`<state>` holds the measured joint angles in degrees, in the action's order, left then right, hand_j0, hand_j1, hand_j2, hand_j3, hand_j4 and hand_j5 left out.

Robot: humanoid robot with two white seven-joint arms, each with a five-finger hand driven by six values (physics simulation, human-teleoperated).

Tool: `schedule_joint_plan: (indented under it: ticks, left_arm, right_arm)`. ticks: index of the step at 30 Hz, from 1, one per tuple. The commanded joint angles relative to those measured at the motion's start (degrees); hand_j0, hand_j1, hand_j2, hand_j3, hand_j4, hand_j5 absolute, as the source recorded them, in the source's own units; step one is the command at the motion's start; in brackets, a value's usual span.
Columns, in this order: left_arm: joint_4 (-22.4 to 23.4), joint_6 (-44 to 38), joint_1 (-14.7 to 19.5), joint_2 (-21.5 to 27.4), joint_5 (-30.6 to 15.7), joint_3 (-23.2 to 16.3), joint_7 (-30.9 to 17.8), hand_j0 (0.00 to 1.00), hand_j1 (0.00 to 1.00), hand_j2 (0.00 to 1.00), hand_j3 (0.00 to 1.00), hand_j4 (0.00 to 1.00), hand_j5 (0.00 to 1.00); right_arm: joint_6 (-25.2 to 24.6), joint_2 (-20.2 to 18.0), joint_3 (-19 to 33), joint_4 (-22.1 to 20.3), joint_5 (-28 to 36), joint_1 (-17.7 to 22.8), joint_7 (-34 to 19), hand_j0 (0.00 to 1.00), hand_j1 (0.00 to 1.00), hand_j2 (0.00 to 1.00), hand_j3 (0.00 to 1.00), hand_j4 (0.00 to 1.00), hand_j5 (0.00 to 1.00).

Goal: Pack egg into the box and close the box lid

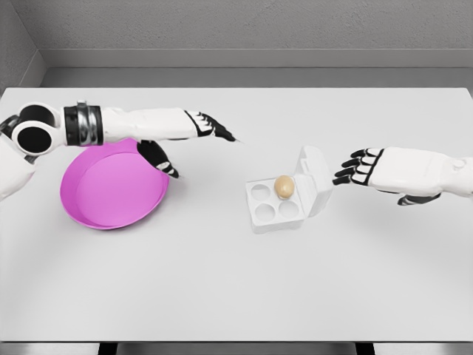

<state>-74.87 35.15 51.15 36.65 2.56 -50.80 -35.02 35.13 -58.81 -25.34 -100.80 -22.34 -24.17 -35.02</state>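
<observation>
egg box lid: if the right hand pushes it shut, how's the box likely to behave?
The egg box looks thin and light, unanchored on the table, so it may slide. Its lid stands nearly upright and probably flexes at the hinge. The right hand is open beside it; the egg seems seated.

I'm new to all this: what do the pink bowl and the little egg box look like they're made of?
The pink bowl looks like smooth matte plastic: one even colour, soft shading. The egg box looks like white moulded plastic or foam, with rounded cups and an open lid; I can't tell which. Both are simulator renders.
</observation>
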Motion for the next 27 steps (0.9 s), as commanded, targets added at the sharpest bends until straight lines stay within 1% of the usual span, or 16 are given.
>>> schedule_joint_plan:
  ticks: [1, 5, 8, 10, 13, 14, 15, 16, 17, 18, 19, 20, 21, 22, 24, 27]
  left_arm:
    - [-0.10, -0.15, 0.00, 1.05, -0.45, 0.35, 0.02, 1.00, 1.00, 1.00, 1.00, 1.00, 1.00]
    - [-0.19, -0.15, 0.00, 1.14, -0.53, 0.35, 0.02, 1.00, 1.00, 1.00, 1.00, 1.00, 1.00]
    - [-0.19, -0.15, 0.00, 1.84, -0.62, 0.62, 0.02, 1.00, 1.00, 1.00, 1.00, 1.00, 1.00]
    - [-0.19, -0.15, -0.09, 1.93, -0.62, 1.06, 0.02, 1.00, 1.00, 1.00, 1.00, 1.00, 1.00]
    - [-0.10, -0.15, -0.35, 1.93, -0.62, 1.06, 0.02, 1.00, 1.00, 1.00, 1.00, 1.00, 1.00]
    - [-0.10, -0.15, -0.35, 2.02, -0.62, 1.06, 0.02, 1.00, 1.00, 1.00, 1.00, 1.00, 1.00]
    - [-0.10, -0.15, -0.35, 2.02, -0.62, 1.06, 0.02, 1.00, 1.00, 1.00, 1.00, 1.00, 1.00]
    - [-0.10, -0.15, -0.35, 2.02, -0.62, 1.06, 0.02, 1.00, 1.00, 1.00, 1.00, 1.00, 1.00]
    - [-0.01, -0.15, -0.35, 2.02, -0.71, 1.06, 0.02, 1.00, 1.00, 1.00, 1.00, 1.00, 1.00]
    - [0.08, -0.15, -0.35, 2.02, -0.71, 1.06, 0.02, 1.00, 1.00, 1.00, 1.00, 1.00, 1.00]
    - [0.43, -0.15, -0.35, 1.93, -0.80, 1.06, 0.02, 1.00, 1.00, 1.00, 1.00, 1.00, 1.00]
    - [0.52, -0.15, -0.35, 1.93, -0.80, 1.06, 0.02, 1.00, 1.00, 1.00, 1.00, 1.00, 1.00]
    - [0.69, -0.15, -0.35, 2.11, -0.62, 1.06, 0.02, 1.00, 1.00, 1.00, 1.00, 1.00, 1.00]
    - [1.22, -0.15, -0.35, 2.11, -0.71, 0.97, 0.02, 1.00, 1.00, 1.00, 1.00, 1.00, 1.00]
    - [1.57, -0.15, -1.58, 2.28, -0.62, 0.97, 0.02, 1.00, 1.00, 1.00, 1.00, 1.00, 1.00]
    - [2.36, -0.15, -1.67, 2.19, -0.71, 0.97, 0.02, 1.00, 1.00, 1.00, 1.00, 1.00, 1.00]
  right_arm:
    - [-0.13, 0.54, -0.06, -0.01, 0.28, 0.00, 0.02, 1.00, 1.00, 1.00, 1.00, 1.00, 1.00]
    - [-0.13, 1.07, 0.03, -0.01, 0.55, -0.44, 0.02, 1.00, 1.00, 1.00, 1.00, 1.00, 1.00]
    - [-0.13, 3.52, -1.02, -0.01, 0.90, -0.44, 0.02, 1.00, 1.00, 1.00, 1.00, 1.00, 1.00]
    - [-0.13, 4.40, -2.61, -0.10, 0.90, -0.44, 0.02, 1.00, 1.00, 1.00, 1.00, 1.00, 1.00]
    - [-0.13, 5.02, -2.35, -0.01, 0.90, -0.62, 0.02, 1.00, 1.00, 1.00, 1.00, 1.00, 1.00]
    - [-0.13, 4.58, 1.16, 0.25, 0.99, -0.44, 0.02, 1.00, 1.00, 1.00, 1.00, 1.00, 1.00]
    - [-0.13, 4.50, 6.44, 0.52, 3.09, 0.09, 0.02, 1.00, 1.00, 1.00, 1.00, 1.00, 1.00]
    - [-0.13, 4.23, 7.67, 1.22, 6.61, 0.26, 0.02, 1.00, 1.00, 1.00, 1.00, 1.00, 1.00]
    - [-0.13, 4.14, 10.21, 2.88, 8.02, 0.44, 0.02, 1.00, 1.00, 1.00, 1.00, 1.00, 1.00]
    - [-0.13, 4.14, 12.15, 6.22, 9.16, 0.44, 0.02, 1.00, 1.00, 1.00, 1.00, 1.00, 1.00]
    - [-0.13, 4.14, 13.03, 10.87, 13.80, 0.44, 0.02, 1.00, 1.00, 1.00, 1.00, 1.00, 1.00]
    - [-0.13, 4.14, 12.69, 12.29, 15.14, 0.44, 0.02, 1.00, 1.00, 1.00, 1.00, 1.00, 1.00]
    - [-0.13, 4.23, 11.89, 12.29, 14.96, 1.49, 0.02, 1.00, 1.00, 1.00, 1.00, 1.00, 1.00]
    - [-0.13, 4.23, 11.45, 12.03, 14.87, 1.58, 0.02, 1.00, 1.00, 1.00, 1.00, 1.00, 1.00]
    - [-0.13, 4.23, 11.45, 11.41, 14.87, 1.58, 0.02, 1.00, 1.00, 1.00, 1.00, 1.00, 1.00]
    - [-0.13, 4.23, 11.01, 10.45, 14.79, 1.58, 0.02, 1.00, 1.00, 1.00, 1.00, 1.00, 1.00]
